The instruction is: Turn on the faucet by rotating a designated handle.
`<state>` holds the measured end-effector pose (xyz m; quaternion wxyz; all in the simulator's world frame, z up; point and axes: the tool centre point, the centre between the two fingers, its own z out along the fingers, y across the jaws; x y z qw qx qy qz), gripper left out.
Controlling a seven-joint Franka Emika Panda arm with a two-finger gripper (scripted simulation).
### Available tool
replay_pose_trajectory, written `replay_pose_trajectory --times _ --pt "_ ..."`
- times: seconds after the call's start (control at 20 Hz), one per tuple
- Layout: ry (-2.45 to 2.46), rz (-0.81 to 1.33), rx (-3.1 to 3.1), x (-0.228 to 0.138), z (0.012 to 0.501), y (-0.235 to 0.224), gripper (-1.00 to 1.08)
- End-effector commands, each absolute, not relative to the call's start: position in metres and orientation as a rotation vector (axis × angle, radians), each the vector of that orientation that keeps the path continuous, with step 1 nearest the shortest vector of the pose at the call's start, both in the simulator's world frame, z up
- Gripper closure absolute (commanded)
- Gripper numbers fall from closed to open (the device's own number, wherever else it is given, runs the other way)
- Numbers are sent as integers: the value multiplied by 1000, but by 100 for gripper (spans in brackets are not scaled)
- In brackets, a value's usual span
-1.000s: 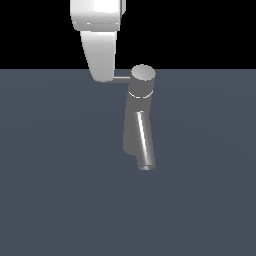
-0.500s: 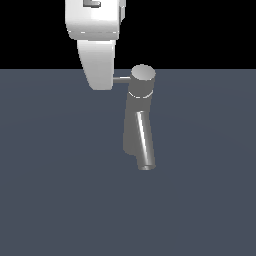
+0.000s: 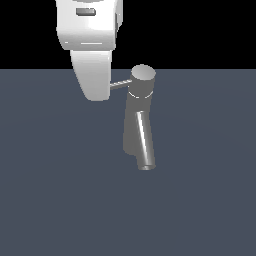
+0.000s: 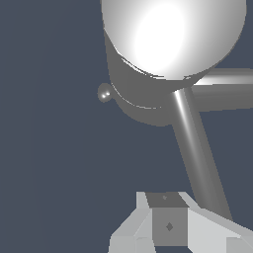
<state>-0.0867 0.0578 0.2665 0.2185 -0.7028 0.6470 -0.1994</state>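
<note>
The grey faucet point(image 3: 137, 115) stands upright with a round flat cap point(image 3: 143, 74) and a slanted spout point(image 3: 145, 145) pointing down toward the camera. The thin handle point(image 3: 121, 83) sticks out from the cap toward the exterior view's left. My white gripper point(image 3: 94, 95) hangs over the rod's outer end and hides it. In the wrist view the cap point(image 4: 173, 34) is close, and the handle point(image 4: 195, 148) runs from it to beside my gripper point(image 4: 168, 226), whose fingers look closed together with nothing between them. The spout point(image 4: 225, 89) shows there too.
The faucet stands on a flat dark blue-grey floor point(image 3: 60, 200). A small round knob point(image 4: 105, 92) shows at the side of the faucet body in the wrist view. Nothing else is in view.
My gripper has come down and a little toward the exterior view's left, now covering the rod's outer end. The faucet body has not moved.
</note>
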Motion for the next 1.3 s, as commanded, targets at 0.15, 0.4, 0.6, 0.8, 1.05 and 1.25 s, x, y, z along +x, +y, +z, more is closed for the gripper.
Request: replay_pose_trajectory --times 0.15,0.4,0.6,0.8,1.05,1.25 --pt "1803 -549 -1944 -101 256 54 108" --pt "1788 -553 -1947 -102 257 58 108" --pt "1789 -553 -1947 -106 254 54 108" --pt "1790 -552 -1947 -110 251 49 108" --pt "1792 -552 -1947 -114 248 44 108" --pt "1793 -552 -1947 -118 245 40 108"
